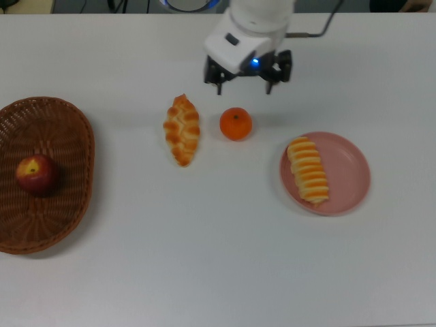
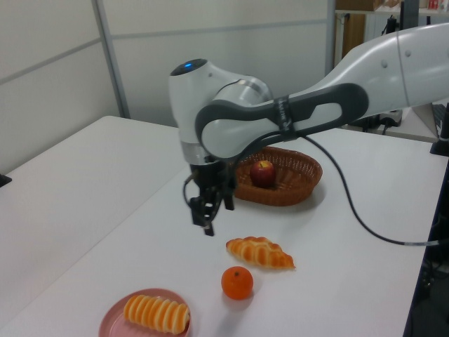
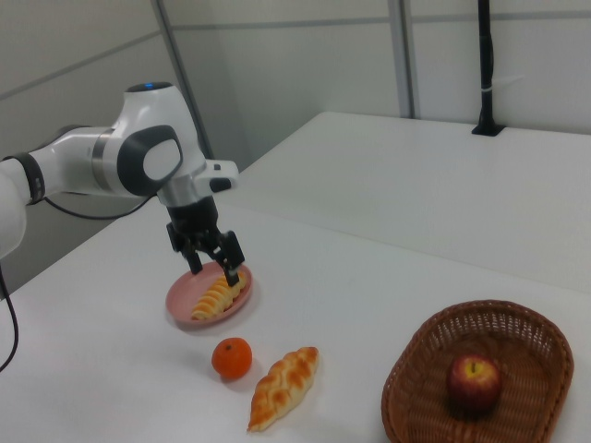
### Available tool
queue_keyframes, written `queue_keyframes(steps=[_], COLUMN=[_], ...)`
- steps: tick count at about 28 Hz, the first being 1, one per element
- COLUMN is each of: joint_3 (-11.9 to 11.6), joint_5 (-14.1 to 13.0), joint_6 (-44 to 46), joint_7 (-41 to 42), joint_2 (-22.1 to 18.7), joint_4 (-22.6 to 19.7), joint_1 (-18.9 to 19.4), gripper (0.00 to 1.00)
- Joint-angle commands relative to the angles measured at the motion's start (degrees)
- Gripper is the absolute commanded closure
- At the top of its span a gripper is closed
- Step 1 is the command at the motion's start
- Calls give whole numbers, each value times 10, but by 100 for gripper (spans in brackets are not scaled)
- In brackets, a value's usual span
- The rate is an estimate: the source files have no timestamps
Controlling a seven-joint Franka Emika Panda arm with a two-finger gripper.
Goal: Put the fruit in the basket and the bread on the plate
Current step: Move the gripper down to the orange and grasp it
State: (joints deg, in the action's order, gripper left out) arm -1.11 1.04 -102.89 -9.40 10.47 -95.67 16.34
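One apple (image 1: pixel 37 174) sits in the basket (image 1: pixel 68 129) at the top view's left, and further right the braided pastry (image 1: pixel 182 129) and the mandarin (image 1: pixel 236 124) lie side by side on the white bench (image 1: pixel 204 259). Above the mandarin in the top view, the hand (image 1: pixel 244 86) hangs spread and empty, clear of the bench. At the top view's right, well apart from the hand, the striped roll (image 1: pixel 308 170) lies on the pink plate (image 1: pixel 351 170).

basket (image 1: pixel 68 129): rough woven wicker | plate (image 1: pixel 351 170): smooth matt pink | table (image 1: pixel 225 259): smooth matt white
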Motion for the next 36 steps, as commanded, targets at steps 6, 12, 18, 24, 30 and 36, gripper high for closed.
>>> queue_keyframes(steps=[6,12,18,24,30,36], joint_3=[1,1,1,1,1,1], joint_5=[-2,-2,-2,20,23,23], joint_6=[-153,-209,-253,-256,-256,-252], joint_7=[30,28,8,-2,-12,-12], joint_2=[-50,-39,-17,11,17,15], joint_4=[-189,-212,-228,-226,-225,-223], joint_1=[-4,-4,1,15,17,12], gripper=[0,0,0,0,18,87])
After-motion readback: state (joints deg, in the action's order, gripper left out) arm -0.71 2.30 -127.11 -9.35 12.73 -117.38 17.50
